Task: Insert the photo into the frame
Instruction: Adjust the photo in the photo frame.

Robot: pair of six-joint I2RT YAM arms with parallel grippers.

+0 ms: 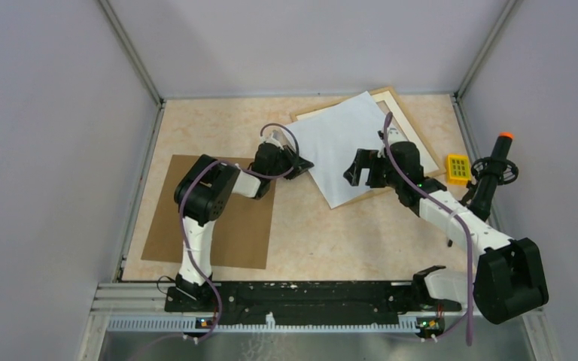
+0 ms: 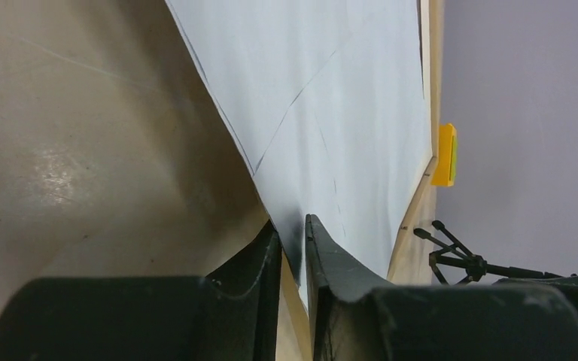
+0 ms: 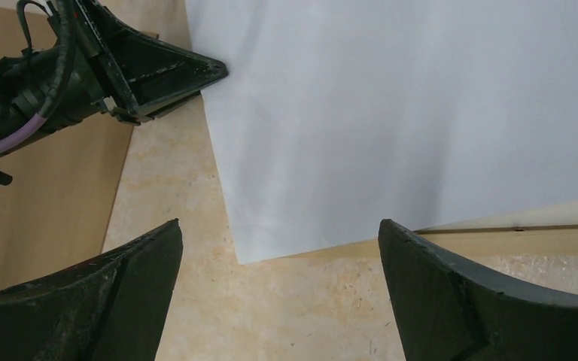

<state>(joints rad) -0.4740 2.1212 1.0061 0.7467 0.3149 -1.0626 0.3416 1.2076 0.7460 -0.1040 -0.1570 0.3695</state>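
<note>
The photo [image 1: 346, 143] lies turned at an angle over the frame [image 1: 403, 113]; only a plain white face shows, no picture. My left gripper [image 1: 301, 164] is shut on the photo's left edge; in the left wrist view the sheet [image 2: 331, 90] runs between the nearly closed jaws of that gripper [image 2: 292, 226], with the frame's wood [image 2: 430, 90] along its right. My right gripper [image 1: 357, 169] is open and empty, hovering above the photo's near corner [image 3: 391, 113]; its jaws stand wide apart around that corner [image 3: 280, 226], with the frame's moulding [image 3: 497, 241] beneath the sheet.
A brown backing board [image 1: 211, 218] lies flat at the left under the left arm. A yellow block [image 1: 458, 167] and a black stand with an orange tip [image 1: 493, 169] sit by the right wall. Grey walls enclose the table.
</note>
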